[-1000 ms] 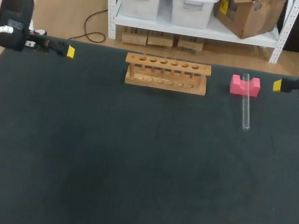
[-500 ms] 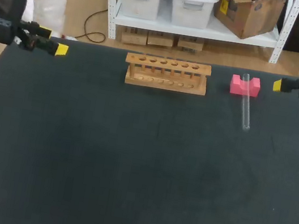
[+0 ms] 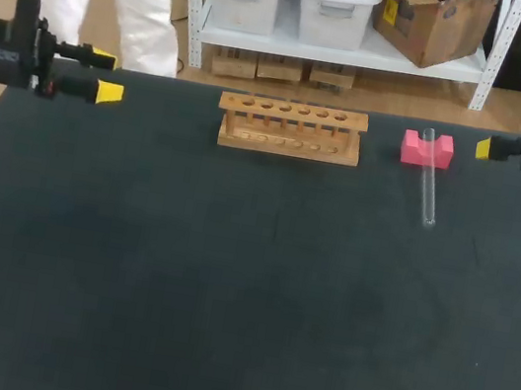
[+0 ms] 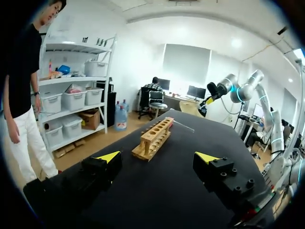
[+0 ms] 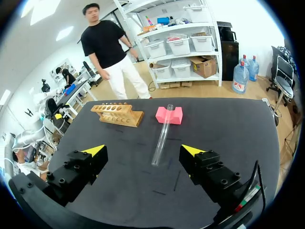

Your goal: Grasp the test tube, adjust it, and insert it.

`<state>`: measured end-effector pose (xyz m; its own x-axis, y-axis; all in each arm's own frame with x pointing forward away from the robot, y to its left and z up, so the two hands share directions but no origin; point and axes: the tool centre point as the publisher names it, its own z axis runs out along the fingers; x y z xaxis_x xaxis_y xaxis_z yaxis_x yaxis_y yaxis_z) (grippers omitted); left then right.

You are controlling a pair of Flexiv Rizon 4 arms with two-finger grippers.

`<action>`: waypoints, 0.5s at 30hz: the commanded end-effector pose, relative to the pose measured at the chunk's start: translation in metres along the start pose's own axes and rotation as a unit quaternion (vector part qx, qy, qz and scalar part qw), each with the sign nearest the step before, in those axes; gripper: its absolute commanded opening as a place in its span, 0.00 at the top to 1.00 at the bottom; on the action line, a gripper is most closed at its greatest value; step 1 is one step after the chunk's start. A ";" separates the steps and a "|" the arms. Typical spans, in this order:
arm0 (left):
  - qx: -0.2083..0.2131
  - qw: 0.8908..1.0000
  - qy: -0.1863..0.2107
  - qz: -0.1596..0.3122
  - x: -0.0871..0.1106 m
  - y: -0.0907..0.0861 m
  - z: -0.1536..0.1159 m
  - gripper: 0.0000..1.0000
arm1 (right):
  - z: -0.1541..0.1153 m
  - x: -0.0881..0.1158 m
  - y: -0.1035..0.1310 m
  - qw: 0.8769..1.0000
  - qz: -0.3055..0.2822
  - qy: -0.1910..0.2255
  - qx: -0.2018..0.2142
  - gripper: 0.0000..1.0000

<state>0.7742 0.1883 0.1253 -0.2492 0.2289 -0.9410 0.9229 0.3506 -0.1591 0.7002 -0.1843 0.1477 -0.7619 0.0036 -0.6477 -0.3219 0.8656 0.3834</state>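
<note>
While both arms sit at the far corners of the table [image 3: 223,299], you have nothing gripped.
Left gripper [image 4: 157,156] and right gripper [image 5: 143,150]: fingers wide apart, nothing between. Wooden rack [image 3: 291,128] stands at the far middle. Glass tube [image 3: 428,183] lies right of the rack, apart from both grippers, far end resting in the notch of the pink block [image 3: 415,147].
</note>
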 end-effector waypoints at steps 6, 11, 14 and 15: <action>0.056 0.998 -0.020 0.014 0.010 0.011 0.025 0.00 | -0.001 0.000 0.001 1.000 0.000 0.000 0.003 0.00; 0.066 0.997 -0.017 0.019 0.011 0.014 0.030 0.00 | -0.001 0.000 0.001 1.000 0.000 0.000 0.003 0.00; 0.069 0.997 -0.016 0.020 0.012 0.016 0.034 0.00 | -0.001 0.000 0.001 1.000 0.000 0.000 0.003 0.00; 0.069 0.997 -0.017 0.022 0.012 0.017 0.036 0.00 | -0.001 0.000 0.001 1.000 0.000 0.000 0.003 0.00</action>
<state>0.7894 0.1667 0.1049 -0.2032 0.2127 -0.9558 0.9595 0.2377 -0.1511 0.7002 -0.1843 0.1478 -0.7619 0.0036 -0.6477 -0.3219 0.8656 0.3834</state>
